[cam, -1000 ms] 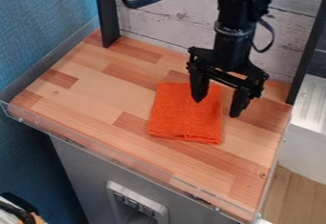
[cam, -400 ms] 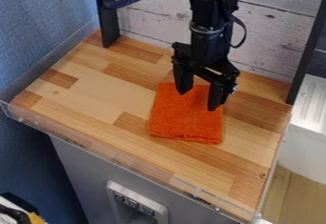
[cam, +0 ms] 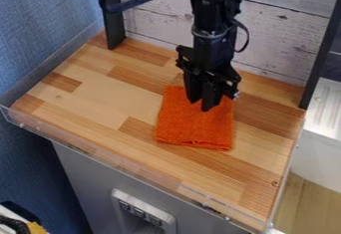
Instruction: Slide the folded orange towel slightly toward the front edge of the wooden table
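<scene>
A: Item 1, the cloth?
B: 1 cloth, orange, rough-textured, roughly rectangular, lying flat a little right of the worktop's middle.
A: Item 2, the pincer?
B: 1 pincer, black, pointing down over the cloth's far half. Its 2 fingers stand close together, all but shut, their tips at or just above the fabric. From this angle I cannot tell whether a pinch of cloth sits between them.
A: Arm?
B: 1 arm, black, entering from the top edge, with 1 thick dark cable looping off to the left.
A: Surroundings?
B: Worktop of wood blocks in mixed light and reddish-brown tones; 1 clear rim along the front. Behind, pale wooden boards between 2 dark uprights, left and right. 1 blue wall at left. Below, 1 grey cabinet. At right, 1 white unit above a wooden floor.
</scene>
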